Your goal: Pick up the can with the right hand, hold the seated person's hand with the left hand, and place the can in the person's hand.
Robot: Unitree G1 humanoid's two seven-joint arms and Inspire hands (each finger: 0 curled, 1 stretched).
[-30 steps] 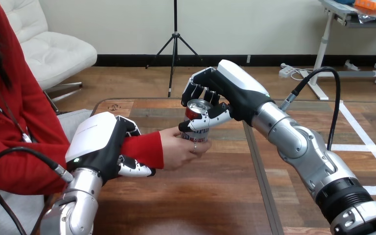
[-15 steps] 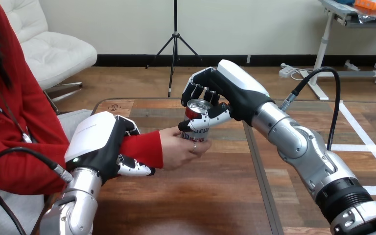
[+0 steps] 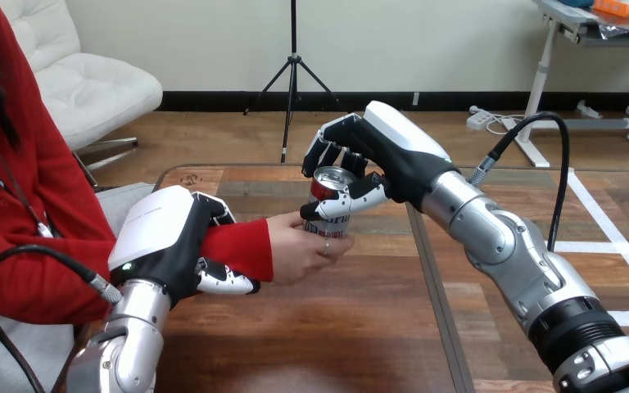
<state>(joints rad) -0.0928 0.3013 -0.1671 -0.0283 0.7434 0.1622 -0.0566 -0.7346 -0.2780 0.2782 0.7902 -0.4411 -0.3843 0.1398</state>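
the right hand [image 3: 385, 155] is gripping the can [image 3: 330, 188] as it is resting in the person's hand [image 3: 299, 246].
the can is standing upright above the wooden table [image 3: 336, 327], its open top just under the right hand's palm, with that hand's fingers curling round the far side and the thumb lying across the near side. the person's hand is cupping the can's lower part from the left, so both are touching it at once. the left hand [image 3: 168, 241] is clasping the person's wrist over the red sleeve [image 3: 237, 250], fingers wrapping round it. compared with a second ago, nothing is shifting that i can make out: both hands and the can are staying where they were.
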